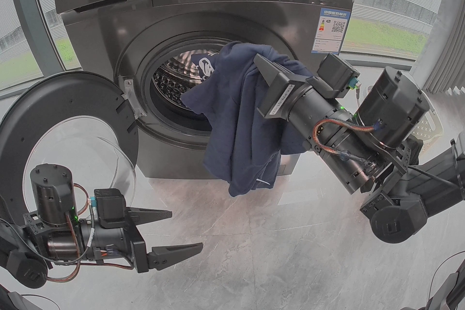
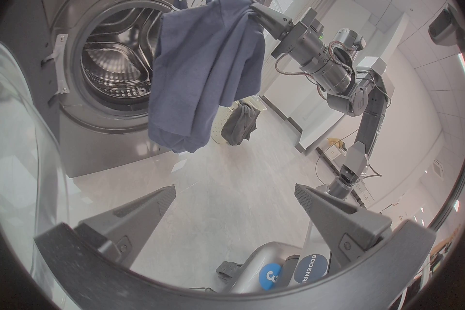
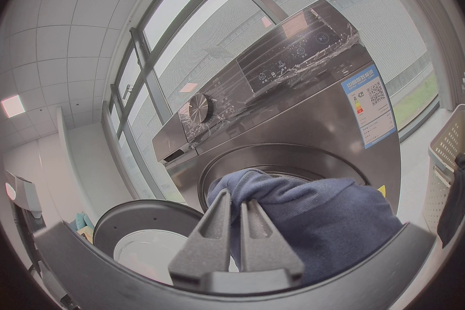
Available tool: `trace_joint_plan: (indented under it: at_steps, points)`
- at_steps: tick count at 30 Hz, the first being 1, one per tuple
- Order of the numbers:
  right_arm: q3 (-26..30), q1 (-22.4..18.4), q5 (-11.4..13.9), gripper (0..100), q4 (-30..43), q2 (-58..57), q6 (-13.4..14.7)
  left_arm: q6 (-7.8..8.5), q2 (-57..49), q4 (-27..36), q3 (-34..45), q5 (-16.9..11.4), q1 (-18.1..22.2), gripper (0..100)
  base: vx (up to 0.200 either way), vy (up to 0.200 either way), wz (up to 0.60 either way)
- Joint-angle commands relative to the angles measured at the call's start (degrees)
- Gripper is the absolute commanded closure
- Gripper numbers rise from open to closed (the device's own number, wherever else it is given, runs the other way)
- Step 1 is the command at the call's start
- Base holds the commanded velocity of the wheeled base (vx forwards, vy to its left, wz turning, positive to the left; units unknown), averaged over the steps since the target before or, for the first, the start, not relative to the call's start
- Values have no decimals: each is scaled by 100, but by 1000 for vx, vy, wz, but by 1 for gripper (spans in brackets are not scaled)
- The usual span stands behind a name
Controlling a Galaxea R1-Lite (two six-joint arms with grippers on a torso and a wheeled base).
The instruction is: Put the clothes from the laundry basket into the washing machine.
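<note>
A navy blue garment (image 1: 242,122) hangs in front of the washing machine (image 1: 116,20), its upper edge at the rim of the open drum (image 1: 177,78). My right gripper (image 1: 256,60) is shut on the top of the garment, with the cloth draping down toward the floor. From the left wrist view, the garment (image 2: 203,64) dangles from the right gripper (image 2: 254,10) beside the drum mouth. In the right wrist view the fingers (image 3: 218,228) pinch the blue cloth (image 3: 319,219). My left gripper (image 1: 186,231) is open and empty, low over the floor at the left.
The round washer door (image 1: 63,131) is swung open to the left, just above my left arm. A white laundry basket (image 3: 448,151) with a dark garment (image 3: 453,209) over its rim stands to the right of the machine. Bare floor lies in front.
</note>
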Motion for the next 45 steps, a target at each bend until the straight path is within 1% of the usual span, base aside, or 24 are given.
trace_joint_plan:
  at_steps: [1,4,6,8,11,13,15,16,17,18,20,21,22,25,32,34,36,41,45]
  points:
    - [-27,5,-50,100,-4,106,1,-11,512,-174,-105,8,-216,0,0,0,0]
    - [-62,5,-68,100,-4,133,1,-28,758,-332,-211,8,-348,0,0,0,0]
    - [-80,5,-68,100,-4,141,1,-28,864,-402,-254,8,-365,0,0,0,0]
    - [-89,13,-68,100,-4,150,1,-28,1171,-675,-378,25,-383,0,0,0,0]
    - [-80,13,-68,100,-13,159,1,-46,1418,-903,-492,43,-392,0,0,0,0]
    - [-80,22,-76,100,-13,168,1,-222,1664,-1158,-615,113,-462,0,0,0,0]
    - [-80,22,-76,100,-13,168,-8,-274,1787,-1264,-676,157,-479,0,0,0,0]
    - [-80,22,-76,100,-13,168,-8,-274,1787,-1264,-676,157,-479,0,0,0,0]
    - [-80,22,-76,100,-31,177,-8,-301,2006,-1466,-808,289,-497,0,0,0,0]
    - [-80,22,-76,100,-31,168,1,-301,2015,-1466,-817,289,-497,0,0,0,0]
    - [-71,22,-76,100,-31,177,-8,-310,2244,-1642,-993,447,-488,0,0,0,0]
    - [-71,22,-76,100,-31,177,-8,-310,2244,-1642,-993,447,-488,0,0,0,0]
    - [-71,31,-76,100,-39,177,-8,-310,2384,-1730,-1133,570,-497,0,0,0,0]
    - [-71,40,-76,100,-57,203,-8,-318,2481,-1738,-1248,649,-497,0,0,0,0]
    - [-71,57,-85,100,-66,203,-8,-327,2666,-1747,-1494,676,-488,0,0,0,0]
    - [-71,57,-85,100,-66,212,-8,-477,2745,-1756,-1643,693,-497,0,0,0,0]
    - [-71,57,-85,100,-66,212,-8,-547,2789,-1756,-1731,702,-506,0,0,0,0]
    - [-71,57,-85,100,-66,212,-8,-547,2938,-1747,-1810,711,-594,0,0,0,0]
    - [-80,57,-85,100,-57,212,-17,-485,3228,-1826,-1819,711,-585,0,0,0,0]
